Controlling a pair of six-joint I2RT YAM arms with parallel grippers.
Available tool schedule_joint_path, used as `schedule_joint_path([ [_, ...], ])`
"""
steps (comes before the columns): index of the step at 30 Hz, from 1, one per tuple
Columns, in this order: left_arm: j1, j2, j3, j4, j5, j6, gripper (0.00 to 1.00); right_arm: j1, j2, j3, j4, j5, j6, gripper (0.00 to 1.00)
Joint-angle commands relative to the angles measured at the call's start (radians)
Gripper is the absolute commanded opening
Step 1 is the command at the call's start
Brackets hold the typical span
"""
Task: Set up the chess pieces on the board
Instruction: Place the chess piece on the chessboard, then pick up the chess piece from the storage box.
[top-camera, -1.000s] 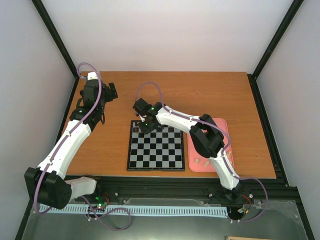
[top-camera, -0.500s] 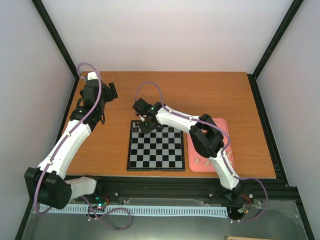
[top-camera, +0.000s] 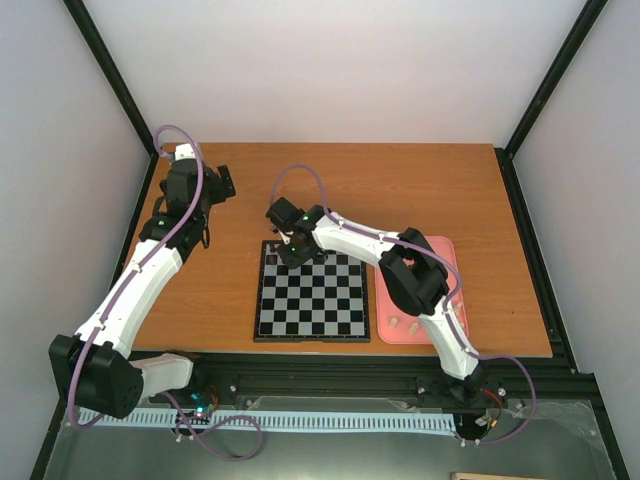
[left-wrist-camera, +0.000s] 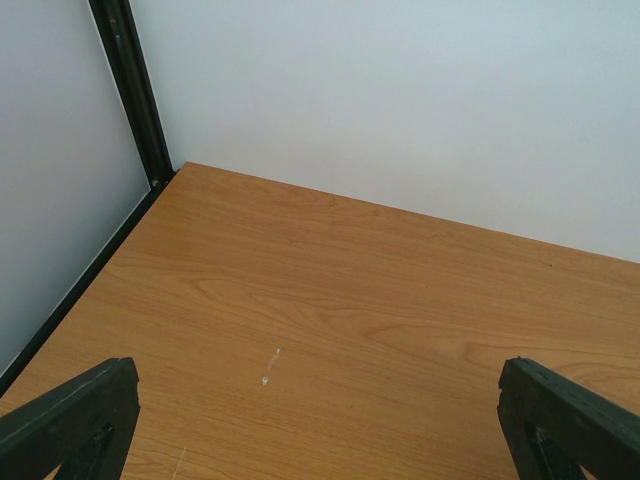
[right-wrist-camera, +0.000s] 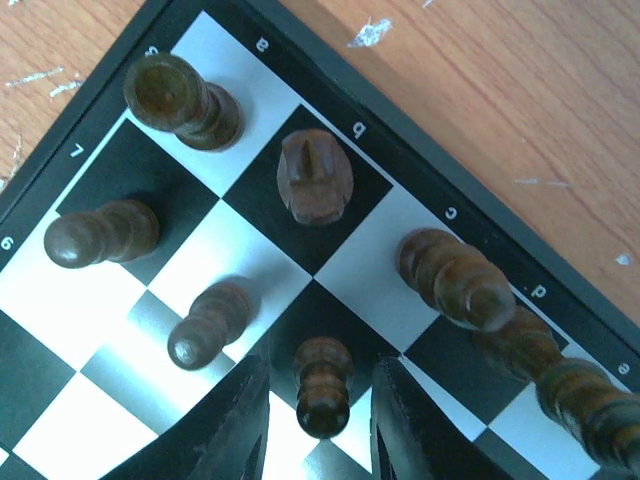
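The board (top-camera: 312, 300) lies flat in the table's middle. My right gripper (top-camera: 295, 252) hangs over its far left corner. In the right wrist view, dark chess pieces stand on the board (right-wrist-camera: 250, 240): a rook (right-wrist-camera: 180, 100), a knight (right-wrist-camera: 314, 177), a bishop (right-wrist-camera: 455, 280) and two pawns (right-wrist-camera: 100, 235) (right-wrist-camera: 208, 322). A third dark pawn (right-wrist-camera: 323, 385) stands upright between the fingers of my right gripper (right-wrist-camera: 320, 425), with a thin gap on each side. My left gripper (top-camera: 222, 185) is open over bare wood at the far left, and its view (left-wrist-camera: 318, 420) shows nothing between the fingers.
A pink tray (top-camera: 440, 250) sits right of the board, partly under my right arm, with two pale pieces (top-camera: 395, 323) near its front edge. More dark pieces (right-wrist-camera: 590, 400) stand along the board's back row. Black frame posts (left-wrist-camera: 130, 90) and white walls bound the table.
My right gripper's fingers have parted slightly from the dark pawn, which stays standing on its square. Neither arm has moved otherwise.
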Motion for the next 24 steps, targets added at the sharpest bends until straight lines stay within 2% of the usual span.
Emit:
schedule_joint_path([
  [1, -0.003, 0.0, 0.014, 0.027, -0.006, 0.009, 1.0, 0.009, -0.077, -0.024, 0.011, 0.001, -0.007, 0.3],
  [12, -0.003, 0.003, 0.015, 0.027, -0.007, 0.01, 1.0, 0.011, -0.251, -0.152, 0.065, -0.008, -0.002, 0.35],
  [17, -0.003, 0.002, 0.015, 0.025, -0.007, 0.01, 1.0, 0.0, -0.354, -0.255, 0.068, 0.121, 0.017, 0.44],
  [24, -0.003, 0.011, 0.018, 0.026, -0.003, 0.009, 1.0, -0.118, -0.516, -0.504, 0.091, 0.218, 0.093, 0.46],
])
